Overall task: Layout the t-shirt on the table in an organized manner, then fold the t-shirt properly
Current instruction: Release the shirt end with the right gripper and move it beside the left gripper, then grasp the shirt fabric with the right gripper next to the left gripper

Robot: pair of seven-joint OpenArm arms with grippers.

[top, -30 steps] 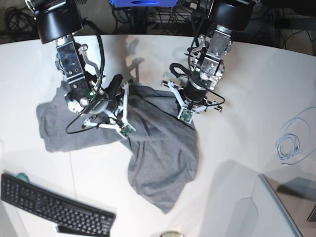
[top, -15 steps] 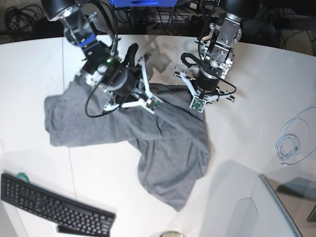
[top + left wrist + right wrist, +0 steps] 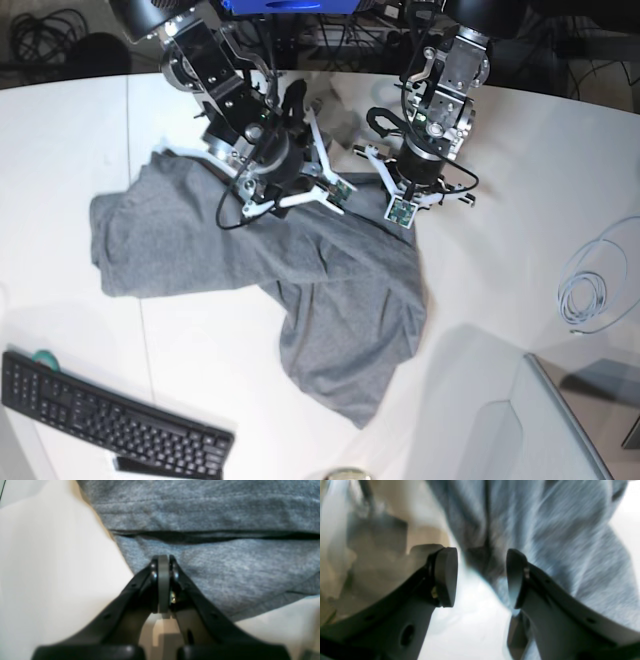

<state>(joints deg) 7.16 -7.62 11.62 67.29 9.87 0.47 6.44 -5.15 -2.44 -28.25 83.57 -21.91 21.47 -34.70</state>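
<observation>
Clearly, the layout step is not yet finished and no fold has been made. The t-shirt (image 3: 270, 270) is spread only in part on the table (image 3: 520, 150): one lobe lies toward the base view's left, another trails down toward the near edge, and creases and overlapping layers are seen across the middle. Flattening and squaring are judged to be still ahead, then the folding itself.

The left gripper (image 3: 163, 566) is seen closed at the shirt's upper right edge in the base view; its tips press together over grey cloth, though whether a pinch of fabric is caught between them cannot be told. The right gripper (image 3: 482, 576) is parted, with nothing between its pads, and is held above the shirt's upper edge; its view is blurred.

Open white surface is left to the base view's right of the shirt and above its left lobe. Room is tighter at the near left, where a keyboard (image 3: 110, 420) lies, and at the right, where a coiled cable (image 3: 585, 290) rests near the table's edge.
</observation>
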